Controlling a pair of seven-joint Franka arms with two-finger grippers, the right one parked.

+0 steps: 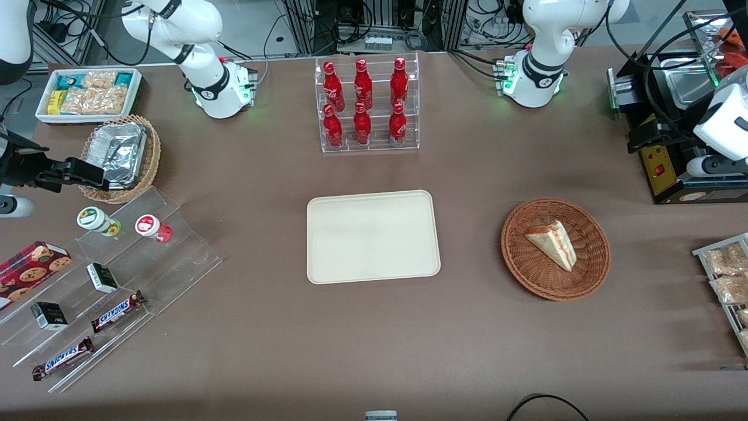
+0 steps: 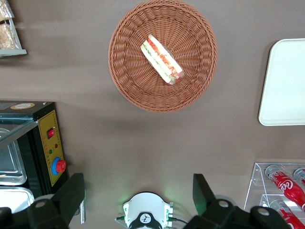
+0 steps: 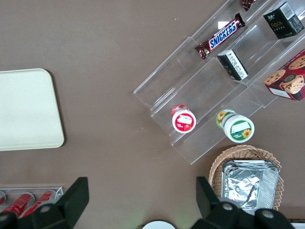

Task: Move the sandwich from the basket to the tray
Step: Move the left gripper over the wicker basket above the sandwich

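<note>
I've got the brown table (image 1: 263,351) filling the front view, everything laid out on it. Biggest task item is the tray (image 1: 373,236), flat cream rectangle in the middle of the table, bare. Farther from the front camera than the tray is the clear rack of red bottles (image 1: 365,105), six of them, upright. Toward the working arm's end, well apart from the tray, sits the basket (image 1: 555,248), round reddish-brown wicker. The sandwich (image 1: 552,244) lies inside it, roughly centred, pale bread wedge; in the left wrist view the sandwich (image 2: 162,59) shows its cut side with red, orange and green layers, and the basket (image 2: 163,55) rim goes all round it. It is not on the tray.

My gripper (image 2: 138,193) is high above the table, not near the basket, over the strip between the basket and the arm base (image 2: 147,215). Its two fingers (image 2: 71,193) are spread wide apart, nothing between them.

Black control box (image 1: 666,164) with yellow panel sits at the working arm's end, farther from the front camera than the basket. Toward the parked arm's end: a white bin of snack packets (image 1: 89,93), a tan wicker basket with foil container (image 1: 120,155) nearer to the camera than the bin, then a clear stepped stand (image 1: 117,280) carrying two small cups, small dark boxes and Snickers bars (image 1: 117,311). A cookie box (image 1: 32,266) lies at the stand's edge.
</note>
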